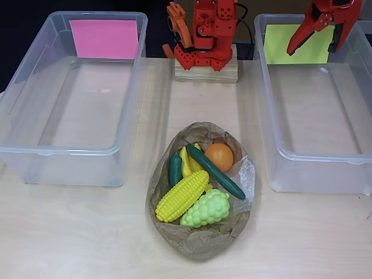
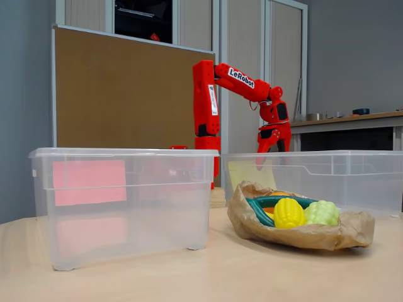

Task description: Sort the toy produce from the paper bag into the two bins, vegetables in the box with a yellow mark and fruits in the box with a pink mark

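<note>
In the overhead view the jaws (image 1: 317, 36) hang widely parted and empty above the yellow-marked bin (image 1: 317, 157), while the paper bag (image 1: 200, 238) lies well apart on the worktop (image 1: 75, 232), down-left of them, its corn (image 1: 182, 196) and cucumber (image 1: 215, 171) lying on crossing diagonals.

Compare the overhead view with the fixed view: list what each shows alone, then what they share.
Overhead alone: the dark green cucumber laid out at full length, and the insides of both bins, with nothing in them. Fixed alone: the whole arm rising above the bins, and the board behind. Shared: the paper bag, corn, orange, grapes, pink-marked bin, yellow-marked bin and pincer, hanging open over the latter.
</note>
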